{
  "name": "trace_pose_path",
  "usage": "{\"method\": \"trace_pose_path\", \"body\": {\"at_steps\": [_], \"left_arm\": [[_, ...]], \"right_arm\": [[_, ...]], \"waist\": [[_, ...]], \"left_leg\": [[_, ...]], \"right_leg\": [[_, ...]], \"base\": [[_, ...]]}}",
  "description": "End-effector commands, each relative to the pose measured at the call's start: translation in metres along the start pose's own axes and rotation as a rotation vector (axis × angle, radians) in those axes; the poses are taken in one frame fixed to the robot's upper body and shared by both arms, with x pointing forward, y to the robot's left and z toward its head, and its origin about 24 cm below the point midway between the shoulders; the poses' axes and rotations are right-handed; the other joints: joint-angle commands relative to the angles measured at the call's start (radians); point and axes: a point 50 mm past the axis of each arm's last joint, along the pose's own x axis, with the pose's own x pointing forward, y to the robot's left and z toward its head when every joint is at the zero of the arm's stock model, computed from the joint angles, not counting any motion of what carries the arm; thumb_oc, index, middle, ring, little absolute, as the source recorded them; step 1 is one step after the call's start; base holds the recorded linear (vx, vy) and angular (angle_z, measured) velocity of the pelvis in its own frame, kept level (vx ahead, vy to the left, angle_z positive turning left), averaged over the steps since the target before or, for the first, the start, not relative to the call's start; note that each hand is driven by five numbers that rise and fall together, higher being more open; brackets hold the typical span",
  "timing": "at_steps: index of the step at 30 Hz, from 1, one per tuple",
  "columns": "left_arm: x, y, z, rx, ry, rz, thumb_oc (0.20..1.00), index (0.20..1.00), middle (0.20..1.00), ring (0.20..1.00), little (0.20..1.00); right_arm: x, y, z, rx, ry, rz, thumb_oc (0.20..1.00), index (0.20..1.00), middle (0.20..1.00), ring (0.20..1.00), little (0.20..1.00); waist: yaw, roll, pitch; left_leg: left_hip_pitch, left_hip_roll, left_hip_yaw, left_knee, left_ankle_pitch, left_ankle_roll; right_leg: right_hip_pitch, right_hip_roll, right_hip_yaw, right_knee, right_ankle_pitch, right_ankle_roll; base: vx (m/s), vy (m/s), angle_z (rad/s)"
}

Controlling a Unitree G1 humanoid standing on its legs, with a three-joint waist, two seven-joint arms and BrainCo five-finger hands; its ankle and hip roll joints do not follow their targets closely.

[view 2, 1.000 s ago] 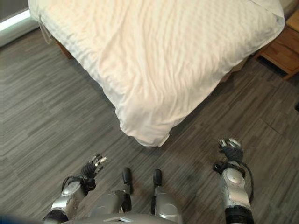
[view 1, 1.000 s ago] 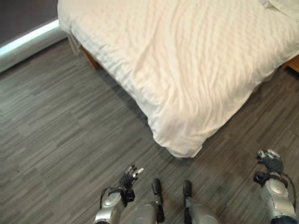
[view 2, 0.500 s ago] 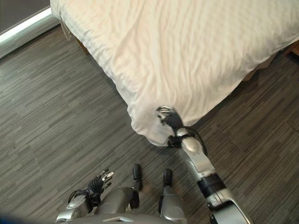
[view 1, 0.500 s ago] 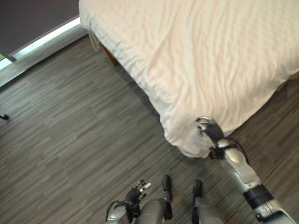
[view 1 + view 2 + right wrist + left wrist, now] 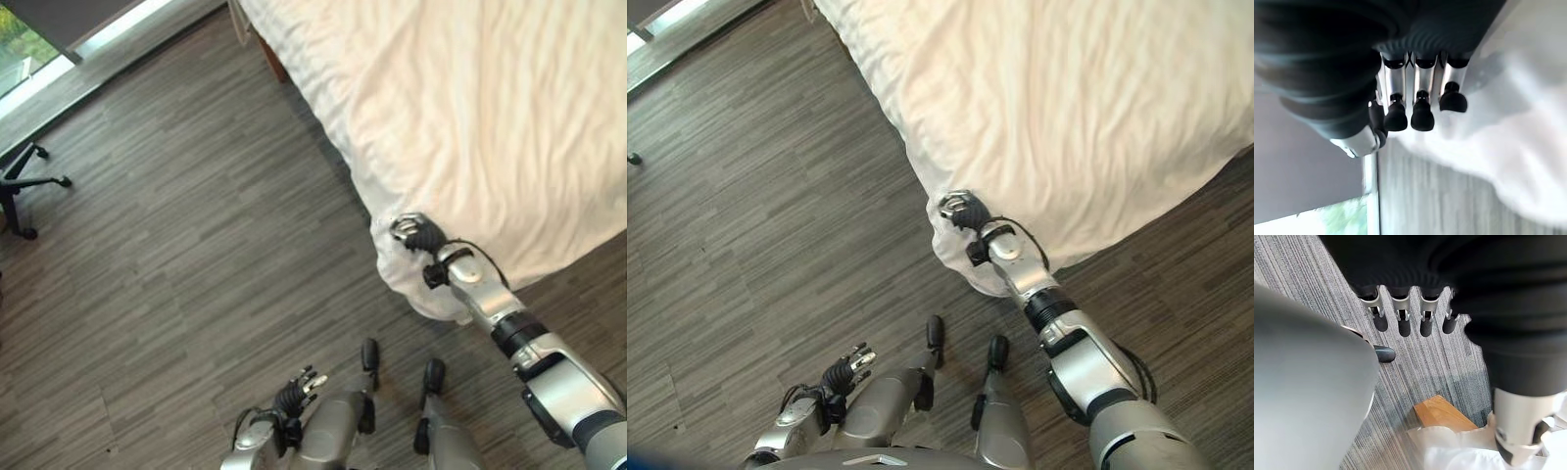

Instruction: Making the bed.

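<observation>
Right hand [image 5: 416, 235] at the hanging corner of one rumpled white quilted bedcover [image 5: 490, 127], fingers curled, whether gripping cloth cannot be told, left hand [image 5: 297, 392] low by the body, fingers relaxed, holding nothing, over grey wood-plank floor [image 5: 176, 264], one black chair base [image 5: 24, 181] far left.

Right hand [image 5: 415, 235] at duvet [image 5: 490, 127] corner.

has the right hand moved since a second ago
Yes. The right hand was low over the floor, well clear of the bed; it has reached forward and now sits at the hanging corner of the white duvet.
</observation>
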Motion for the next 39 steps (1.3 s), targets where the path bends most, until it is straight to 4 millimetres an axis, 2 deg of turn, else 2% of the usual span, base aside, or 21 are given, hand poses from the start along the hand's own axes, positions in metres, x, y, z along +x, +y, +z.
{"method": "trace_pose_path", "body": {"at_steps": [1, 3, 5, 6, 8, 9, 10, 12, 13, 14, 15, 18, 22, 23, 26, 27, 29, 32, 33, 35, 39], "left_arm": [[0.007, -0.009, 0.01, 0.093, -0.006, -0.069, 1.0, 1.0, 1.0, 1.0, 1.0], [0.01, -0.015, 0.015, 0.114, -0.019, -0.091, 1.0, 1.0, 1.0, 1.0, 1.0], [0.011, -0.017, 0.018, 0.119, -0.027, -0.098, 1.0, 1.0, 1.0, 1.0, 1.0], [0.013, -0.02, 0.025, 0.124, -0.054, -0.106, 1.0, 1.0, 1.0, 1.0, 1.0], [0.013, -0.021, 0.027, 0.12, -0.063, -0.109, 1.0, 1.0, 1.0, 1.0, 1.0], [0.012, -0.021, 0.031, 0.11, -0.082, -0.107, 1.0, 1.0, 1.0, 1.0, 1.0], [0.012, -0.021, 0.031, 0.11, -0.082, -0.107, 1.0, 1.0, 1.0, 1.0, 1.0], [0.012, -0.021, 0.03, 0.112, -0.084, -0.099, 1.0, 1.0, 1.0, 1.0, 1.0], [0.012, -0.021, 0.03, 0.114, -0.086, -0.099, 1.0, 1.0, 1.0, 1.0, 1.0], [0.012, -0.021, 0.031, 0.11, -0.092, -0.094, 1.0, 1.0, 1.0, 1.0, 1.0], [0.013, -0.02, 0.038, 0.085, -0.125, -0.083, 1.0, 1.0, 1.0, 1.0, 1.0], [0.013, -0.016, 0.038, 0.074, -0.127, -0.068, 1.0, 1.0, 1.0, 1.0, 1.0], [0.01, -0.005, 0.035, 0.072, -0.113, -0.031, 1.0, 1.0, 1.0, 1.0, 1.0], [0.008, 0.0, 0.033, 0.05, -0.113, -0.01, 1.0, 1.0, 1.0, 1.0, 1.0], [0.007, 0.004, 0.035, 0.031, -0.131, 0.021, 1.0, 1.0, 1.0, 1.0, 1.0], [0.006, 0.004, 0.035, 0.032, -0.129, 0.021, 1.0, 1.0, 1.0, 1.0, 1.0], [0.008, 0.004, 0.036, 0.03, -0.136, 0.046, 1.0, 1.0, 1.0, 1.0, 1.0], [0.009, 0.002, 0.036, 0.036, -0.133, 0.043, 1.0, 1.0, 1.0, 1.0, 1.0], [0.009, 0.002, 0.036, 0.036, -0.133, 0.044, 1.0, 1.0, 1.0, 1.0, 1.0], [0.008, -0.001, 0.04, 0.081, -0.145, 0.019, 1.0, 1.0, 1.0, 1.0, 1.0], [0.006, -0.001, 0.041, 0.116, -0.149, -0.004, 1.0, 1.0, 1.0, 1.0, 1.0]], "right_arm": [[0.002, -0.041, 0.007, 0.006, 0.026, -0.184, 0.2, 0.2, 0.2, 0.2, 0.2], [-0.005, -0.048, -0.02, 0.047, 0.14, -0.239, 0.2, 0.2, 0.2, 0.2, 0.2], [-0.009, -0.048, -0.029, 0.072, 0.165, -0.243, 0.2, 0.2, 0.2, 0.2, 0.2], [-0.02, -0.044, -0.056, 0.111, 0.251, -0.251, 0.2, 0.2, 0.2, 0.2, 0.2], [-0.026, -0.04, -0.07, 0.113, 0.3, -0.246, 0.2, 0.2, 0.2, 0.2, 0.2], [-0.042, -0.03, -0.099, 0.114, 0.392, -0.22, 0.2, 0.2, 0.2, 0.2, 0.2], [-0.042, -0.03, -0.099, 0.114, 0.392, -0.22, 0.2, 0.2, 0.2, 0.2, 0.2], [-0.071, -0.011, -0.142, 0.11, 0.545, -0.174, 0.2, 0.2, 0.2, 0.2, 0.2], [-0.079, -0.011, -0.151, 0.13, 0.577, -0.19, 0.2, 0.2, 0.2, 0.2, 0.2], [-0.089, -0.014, -0.161, 0.187, 0.606, -0.238, 0.2, 0.2, 0.2, 0.2, 0.2], [-0.117, -0.034, -0.179, 0.325, 0.623, -0.408, 0.2, 0.2, 0.2, 0.2, 0.2], [-0.136, -0.045, -0.189, 0.36, 0.646, -0.486, 0.2, 0.2, 0.2, 0.2, 0.2], [-0.209, -0.077, -0.222, 0.44, 0.779, -0.76, 0.2, 0.2, 0.2, 0.2, 0.2], [-0.231, -0.092, -0.224, 0.512, 0.735, -0.91, 0.2, 0.2, 0.2, 0.2, 0.2], [-0.226, -0.112, -0.198, 0.512, 0.474, -0.992, 0.2, 0.2, 0.2, 0.2, 0.2], [-0.227, -0.111, -0.198, 0.512, 0.477, -0.994, 0.2, 0.2, 0.2, 0.2, 0.2], [-0.196, -0.12, -0.135, 0.496, 0.064, -0.929, 0.2, 0.2, 0.2, 0.2, 0.2], [-0.17, -0.106, -0.09, 0.479, -0.157, -0.775, 0.2, 0.2, 0.2, 0.2, 0.2], [-0.17, -0.106, -0.09, 0.479, -0.157, -0.775, 0.2, 0.2, 0.2, 0.2, 0.2], [-0.15, -0.089, -0.049, 0.429, -0.3, -0.587, 0.2, 0.2, 0.2, 0.2, 0.2], [-0.134, -0.074, -0.021, 0.413, -0.394, -0.419, 0.2, 0.2, 0.2, 0.2, 0.2]], "waist": [[0.027, 0.016, -0.005], [0.034, 0.03, 0.002], [0.035, 0.034, 0.004], [0.034, 0.042, 0.012], [0.032, 0.045, 0.016], [0.025, 0.047, 0.022], [0.025, 0.047, 0.022], [0.007, 0.049, 0.032], [0.002, 0.05, 0.034], [-0.006, 0.049, 0.04], [-0.038, 0.043, 0.051], [-0.056, 0.031, 0.054], [-0.108, 0.005, 0.049], [-0.134, -0.008, 0.043], [-0.173, -0.032, 0.046], [-0.171, -0.032, 0.044], [-0.197, -0.055, 0.048], [-0.201, -0.065, 0.048], [-0.2, -0.065, 0.047], [-0.196, -0.065, 0.045], [-0.186, -0.061, 0.043]], "left_leg": [[-0.052, 0.028, -0.047, 0.004, 0.067, -0.091], [-0.063, 0.027, -0.046, 0.004, 0.069, -0.093], [-0.067, 0.026, -0.045, 0.004, 0.069, -0.093], [-0.072, 0.024, -0.045, 0.004, 0.068, -0.092], [-0.074, 0.024, -0.044, 0.004, 0.068, -0.092], [-0.075, 0.024, -0.042, 0.004, 0.066, -0.09], [-0.075, 0.024, -0.042, 0.004, 0.066, -0.09], [-0.075, 0.022, -0.041, 0.004, 0.061, -0.087], [-0.075, 0.022, -0.04, 0.004, 0.06, -0.087], [-0.074, 0.022, -0.038, 0.004, 0.058, -0.086], [-0.07, 0.025, -0.025, 0.004, 0.05, -0.084], [-0.065, 0.028, -0.016, 0.004, 0.047, -0.085], [-0.047, 0.031, -0.012, 0.004, 0.036, -0.083], [-0.042, 0.033, -0.01, 0.004, 0.03, -0.081], [-0.036, 0.037, -0.002, 0.004, 0.027, -0.079], [-0.037, 0.037, -0.001, 0.004, 0.028, -0.079], [-0.027, 0.042, 0.013, 0.004, 0.024, -0.077], [-0.022, 0.045, 0.022, 0.004, 0.022, -0.078], [-0.025, 0.046, 0.023, 0.004, 0.025, -0.078], [-0.026, 0.048, 0.024, 0.004, 0.03, -0.08], [-0.026, 0.048, 0.021, 0.004, 0.033, -0.081]], "right_leg": [[0.023, -0.079, -0.008, 0.015, 0.032, 0.033], [0.013, -0.081, -0.008, 0.015, 0.033, 0.035], [0.008, -0.082, -0.007, 0.015, 0.032, 0.035], [0.001, -0.083, -0.005, 0.015, 0.033, 0.037], [-0.003, -0.084, -0.004, 0.015, 0.033, 0.038], [-0.005, -0.086, -0.005, 0.015, 0.033, 0.038], [-0.005, -0.086, -0.005, 0.015, 0.033, 0.038], [-0.008, -0.088, -0.003, 0.015, 0.031, 0.038], [-0.008, -0.089, -0.003, 0.015, 0.031, 0.039], [-0.009, -0.091, -0.002, 0.015, 0.031, 0.04], [-0.017, -0.093, 0.013, 0.015, 0.036, 0.045], [-0.017, -0.092, 0.018, 0.015, 0.038, 0.046], [-0.002, -0.092, 0.018, 0.015, 0.031, 0.047], [0.001, -0.092, 0.022, 0.015, 0.029, 0.048], [0.001, -0.091, 0.032, 0.015, 0.033, 0.049], [0.001, -0.091, 0.033, 0.015, 0.033, 0.049], [-0.003, -0.089, 0.049, 0.015, 0.04, 0.051], [-0.004, -0.088, 0.059, 0.015, 0.043, 0.05], [-0.007, -0.087, 0.06, 0.015, 0.046, 0.049], [-0.01, -0.085, 0.061, 0.015, 0.049, 0.046], [-0.01, -0.085, 0.058, 0.015, 0.052, 0.045]], "base": [[0.0, 0.0, 0.0], [0.0, 0.016, 0.01], [0.01, 0.016, 0.02], [0.0, 0.0, 0.0], [0.0, 0.0, 0.0], [0.0, 0.0, 0.0], [0.0, 0.0, 0.0], [0.01, 0.015, 0.0], [0.02, 0.033, -0.04], [0.01, 0.071, -0.08], [0.01, 0.068, -0.11], [0.0, 0.02, -0.18], [0.03, 0.008, -0.07], [0.0, 0.0, 0.0], [0.0, 0.0, 0.0], [-0.03, -0.001, -0.16], [-0.03, 0.0, -0.24], [-0.03, -0.013, -0.22], [-0.03, -0.021, -0.18], [-0.02, -0.011, -0.03], [0.0, 0.0, 0.0]]}}
